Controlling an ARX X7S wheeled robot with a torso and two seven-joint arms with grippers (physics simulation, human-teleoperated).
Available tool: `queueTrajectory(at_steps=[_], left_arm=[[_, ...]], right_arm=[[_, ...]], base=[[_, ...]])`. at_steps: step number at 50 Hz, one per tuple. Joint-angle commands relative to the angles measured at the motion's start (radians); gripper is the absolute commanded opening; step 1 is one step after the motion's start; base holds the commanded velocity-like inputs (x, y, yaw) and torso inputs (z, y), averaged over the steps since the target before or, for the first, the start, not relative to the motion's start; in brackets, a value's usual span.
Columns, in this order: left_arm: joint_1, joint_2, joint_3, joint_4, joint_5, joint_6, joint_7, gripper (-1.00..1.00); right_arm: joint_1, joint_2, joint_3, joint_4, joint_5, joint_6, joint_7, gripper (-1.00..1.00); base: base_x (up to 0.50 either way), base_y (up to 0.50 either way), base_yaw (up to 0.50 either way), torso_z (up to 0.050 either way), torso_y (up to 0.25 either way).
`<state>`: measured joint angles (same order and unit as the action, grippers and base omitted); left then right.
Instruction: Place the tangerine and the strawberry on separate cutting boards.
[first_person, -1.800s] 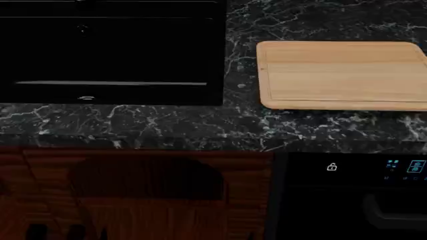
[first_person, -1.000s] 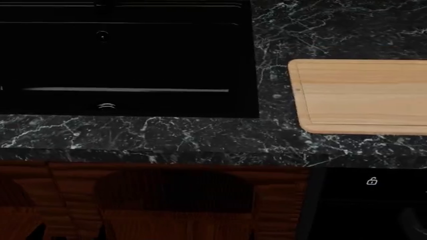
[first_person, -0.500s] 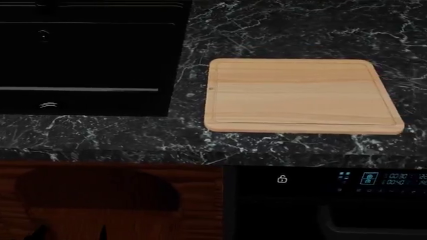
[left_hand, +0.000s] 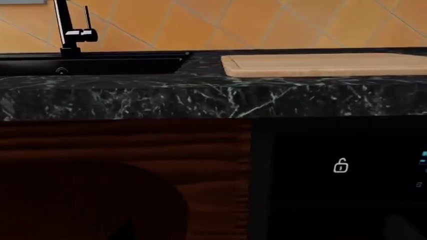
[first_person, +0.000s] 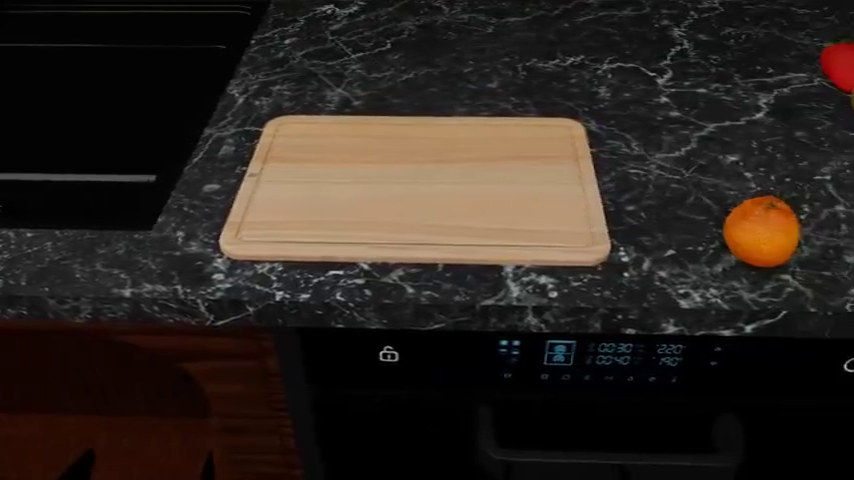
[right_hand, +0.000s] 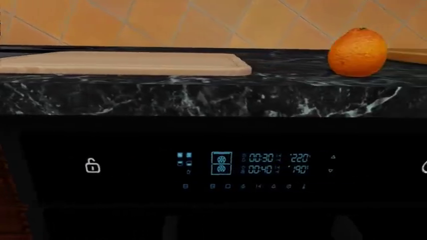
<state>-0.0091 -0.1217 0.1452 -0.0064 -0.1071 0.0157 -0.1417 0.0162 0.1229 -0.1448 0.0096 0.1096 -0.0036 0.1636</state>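
Shifted: view has swung right since earlier, pale board now centre
Tangerine: on counter, right of board, apart
Strawberry: far right edge
Claws: both unseen, state unknown

You've got black marble counter, orange tiled wall behind, black sink w/ tap, wood cabinet, oven panel lit blue

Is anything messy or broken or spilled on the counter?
No, nothing looks wrong. The pale cutting board lies flat and bare on the counter. The tangerine sits whole on the counter to its right, and something red peeks in at the edge.
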Motion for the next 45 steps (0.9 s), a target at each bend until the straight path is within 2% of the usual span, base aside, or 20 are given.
queueTrajectory(at_steps=[1,45], left_arm=[[0.0,-0.009,0.014,-0.003,-0.005,0.004,-0.01,1.0],[-0.004,-0.031,0.044,-0.013,-0.042,0.011,-0.036,1.0]], right_arm=[[0.004,0.011,-0.009,0.001,0.01,0.005,0.008,1.0],[0.011,0.037,-0.041,0.005,0.032,-0.001,0.042,1.0]], base=[[0.0,-0.5,0.0,0.0,0.0],[0.0,-0.5,0.0,0.0,0.0]])
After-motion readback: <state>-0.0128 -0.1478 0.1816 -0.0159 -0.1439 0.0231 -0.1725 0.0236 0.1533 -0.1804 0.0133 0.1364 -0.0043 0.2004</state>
